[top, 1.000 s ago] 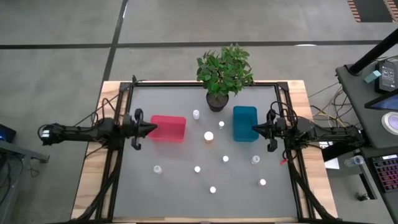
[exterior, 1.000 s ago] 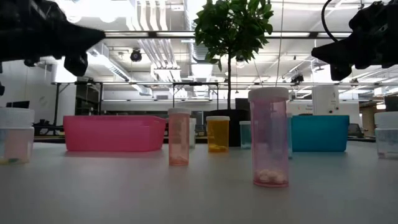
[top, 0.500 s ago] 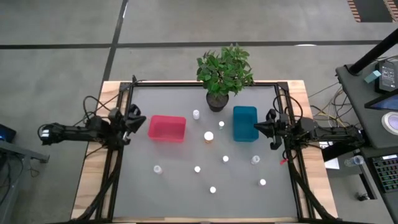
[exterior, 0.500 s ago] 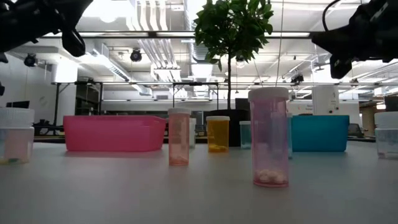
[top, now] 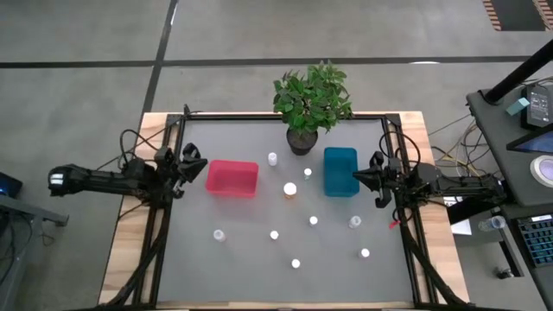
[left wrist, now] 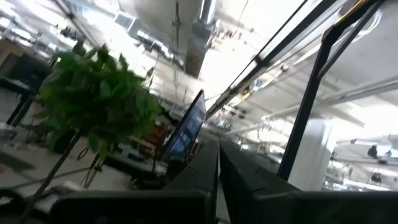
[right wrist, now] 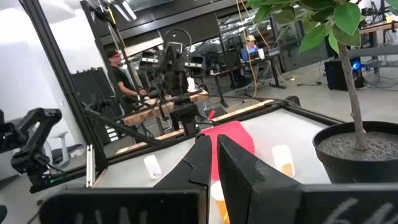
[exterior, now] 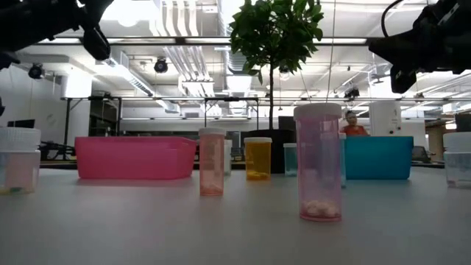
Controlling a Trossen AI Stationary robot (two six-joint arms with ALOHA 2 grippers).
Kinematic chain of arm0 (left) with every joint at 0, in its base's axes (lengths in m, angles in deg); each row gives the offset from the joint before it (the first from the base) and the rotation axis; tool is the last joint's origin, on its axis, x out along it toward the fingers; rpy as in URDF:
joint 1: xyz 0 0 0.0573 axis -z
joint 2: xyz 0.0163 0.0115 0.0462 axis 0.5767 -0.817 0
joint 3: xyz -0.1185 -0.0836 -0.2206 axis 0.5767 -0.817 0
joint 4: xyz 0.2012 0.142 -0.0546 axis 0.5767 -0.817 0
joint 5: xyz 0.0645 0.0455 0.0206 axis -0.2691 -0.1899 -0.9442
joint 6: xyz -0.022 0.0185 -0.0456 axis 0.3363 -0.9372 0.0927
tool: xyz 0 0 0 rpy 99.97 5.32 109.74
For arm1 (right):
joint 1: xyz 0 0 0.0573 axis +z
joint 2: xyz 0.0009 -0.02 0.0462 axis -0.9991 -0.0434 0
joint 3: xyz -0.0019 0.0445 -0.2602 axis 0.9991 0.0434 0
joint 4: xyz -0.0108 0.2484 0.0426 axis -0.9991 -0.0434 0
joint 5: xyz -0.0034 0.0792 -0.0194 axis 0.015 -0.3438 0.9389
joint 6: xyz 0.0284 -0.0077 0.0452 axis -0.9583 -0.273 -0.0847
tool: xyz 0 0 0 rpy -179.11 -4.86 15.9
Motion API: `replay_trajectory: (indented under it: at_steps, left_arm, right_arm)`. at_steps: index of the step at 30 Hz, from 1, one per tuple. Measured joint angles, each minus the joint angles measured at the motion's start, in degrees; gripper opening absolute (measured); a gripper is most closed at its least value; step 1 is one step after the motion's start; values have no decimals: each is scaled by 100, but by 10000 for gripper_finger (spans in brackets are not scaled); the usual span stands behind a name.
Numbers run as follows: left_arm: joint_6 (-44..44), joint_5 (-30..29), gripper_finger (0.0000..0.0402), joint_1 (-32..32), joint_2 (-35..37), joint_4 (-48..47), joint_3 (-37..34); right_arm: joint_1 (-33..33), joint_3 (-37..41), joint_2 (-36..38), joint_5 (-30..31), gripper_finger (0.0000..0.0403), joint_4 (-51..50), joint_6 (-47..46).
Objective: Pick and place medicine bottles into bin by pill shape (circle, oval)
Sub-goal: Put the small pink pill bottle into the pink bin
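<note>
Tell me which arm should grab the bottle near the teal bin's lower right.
Right. Its end effector sits beside the teal bin, close to that bottle; the left end effector is beyond the red bin.

Two dark arms, looping black cables

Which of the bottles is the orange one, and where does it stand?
The orange bottle stands between the red bin and the teal bin, near mid-table. Its body is amber under a white cap; the other bottles look pink, teal or clear.

Bright overhead lights; left wrist view blurred.
</note>
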Motion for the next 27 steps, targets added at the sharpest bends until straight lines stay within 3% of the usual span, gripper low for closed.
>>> replay_trajectory:
  at_steps: [5,20,27]
  left_arm:
    - [0,2,0,0,-734,750,130]
    - [17,68,0,4,-2958,823,1151]
    - [1043,177,0,4,-3497,820,1188]
  right_arm:
    - [1,0,0,0,18,0,1]
    - [-1,0,-2,0,18,-2,456]
    - [-1,0,2,-3,18,-2,449]
